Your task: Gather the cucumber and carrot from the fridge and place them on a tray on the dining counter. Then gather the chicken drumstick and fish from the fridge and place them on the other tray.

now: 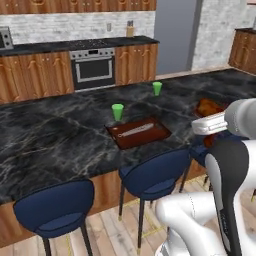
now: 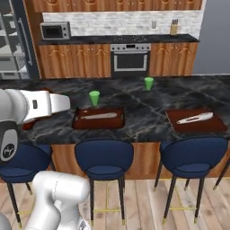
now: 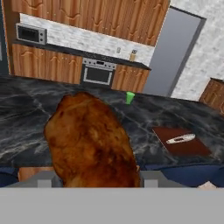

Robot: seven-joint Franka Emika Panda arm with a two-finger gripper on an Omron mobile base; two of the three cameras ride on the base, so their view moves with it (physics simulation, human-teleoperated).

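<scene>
You have the chicken drumstick (image 3: 89, 140) clamped between the fingers (image 3: 44, 180), held up over the near edge of the dark marble surface (image 2: 134, 110). Beyond it, two brown trays sit on that surface: the middle tray (image 2: 99, 117) and the right tray (image 2: 196, 121), each carrying a pale long item. A green cup (image 2: 94, 98) stands just behind the middle tray, with blue stools (image 2: 104, 158) along the near side.

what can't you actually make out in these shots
- Hand's fingertips: in the hand view the chicken drumstick covers them, so the grip itself is hidden.
- Pale items on the near tray and far tray: too small and blurred in the right base view to tell fish from anything else.
- Far tray in the left base view: the white arm covers most of it.
- Fridge: cut off by the left edge of the right base view.
</scene>
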